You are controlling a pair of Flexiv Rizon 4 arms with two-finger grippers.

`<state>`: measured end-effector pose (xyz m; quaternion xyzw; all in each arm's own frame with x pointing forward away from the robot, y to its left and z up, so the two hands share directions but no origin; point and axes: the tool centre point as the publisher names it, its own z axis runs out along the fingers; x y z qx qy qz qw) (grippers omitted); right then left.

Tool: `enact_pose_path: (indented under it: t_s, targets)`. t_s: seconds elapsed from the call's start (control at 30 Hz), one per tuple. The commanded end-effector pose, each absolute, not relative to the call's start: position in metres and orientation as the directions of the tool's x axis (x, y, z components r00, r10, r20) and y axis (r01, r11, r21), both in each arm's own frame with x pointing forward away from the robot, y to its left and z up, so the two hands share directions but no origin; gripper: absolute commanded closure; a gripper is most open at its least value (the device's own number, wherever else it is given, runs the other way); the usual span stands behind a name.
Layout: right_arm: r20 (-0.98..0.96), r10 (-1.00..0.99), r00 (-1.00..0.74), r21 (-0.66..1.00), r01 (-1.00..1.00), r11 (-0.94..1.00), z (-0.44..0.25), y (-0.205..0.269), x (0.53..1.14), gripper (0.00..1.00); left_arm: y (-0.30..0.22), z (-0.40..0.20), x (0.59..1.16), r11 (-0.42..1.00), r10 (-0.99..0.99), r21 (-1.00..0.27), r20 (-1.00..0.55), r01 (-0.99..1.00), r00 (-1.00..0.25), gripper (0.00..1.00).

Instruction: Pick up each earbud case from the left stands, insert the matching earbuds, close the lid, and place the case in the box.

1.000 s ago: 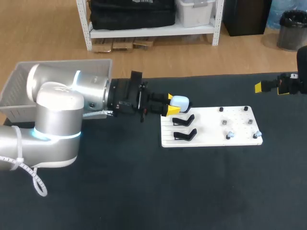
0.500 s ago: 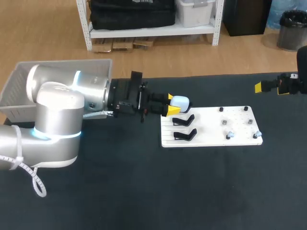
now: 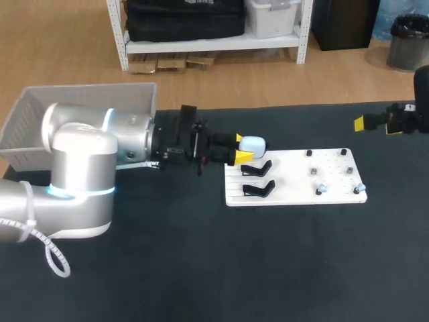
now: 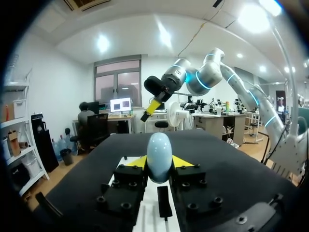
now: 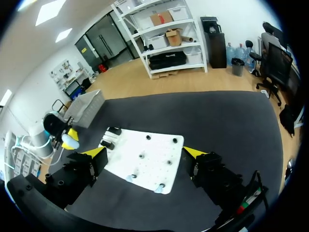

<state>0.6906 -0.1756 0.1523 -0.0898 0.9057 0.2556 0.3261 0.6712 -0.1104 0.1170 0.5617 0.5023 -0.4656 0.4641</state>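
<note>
A pale blue earbud case [image 3: 252,143] sits between the yellow tips of my left gripper [image 3: 242,148], which is shut on it above the white board's [image 3: 295,176] back left corner. Two black stands [image 3: 257,168] [image 3: 258,188] on the board are bare. In the left wrist view the case [image 4: 159,155] stands upright in the gripper [image 4: 159,162], over a stand [image 4: 164,203]. Small earbuds [image 3: 322,189] [image 3: 360,188] rest on pegs at the board's right end. My right gripper [image 3: 373,122] hangs open far to the right; in its own view the gripper [image 5: 145,153] frames the board [image 5: 149,152].
A pale plastic basket [image 3: 80,100] stands at the table's back left, behind my left arm, and shows in the right wrist view as the basket [image 5: 87,105]. Several other pegs [image 3: 312,172] dot the board's right half. Dark table [image 3: 221,268] stretches in front of the board.
My left arm's elbow has shifted slightly; the case stays held in about the same spot. The right arm has just begun to move.
</note>
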Motion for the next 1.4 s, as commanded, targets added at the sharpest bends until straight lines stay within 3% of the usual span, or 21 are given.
enact_pose_path:
  t_s: [0.03, 0.53, 1.4]
  targets:
    - [-0.64, -0.015, -0.768, 0.421, -0.367, 0.829, 0.162, -0.168, 0.671, 0.0, -0.113, 0.115, 0.677, -0.065, 0.12, 0.061, -0.99, 0.996, 0.068, 1.0]
    - [-0.658, -0.202, -0.726, 0.347, -0.53, 0.773, 0.181, -0.098, 0.622, 0.0, -0.12, 0.114, 0.683, -0.056, 0.105, 0.068, -0.992, 0.996, 0.073, 1.0]
    - [-0.623, -0.263, -0.736, 0.352, -0.565, 0.746, 0.165, -0.023, 0.629, 0.0, -0.123, 0.112, 0.685, -0.053, 0.097, 0.065, -0.993, 0.996, 0.07, 1.0]
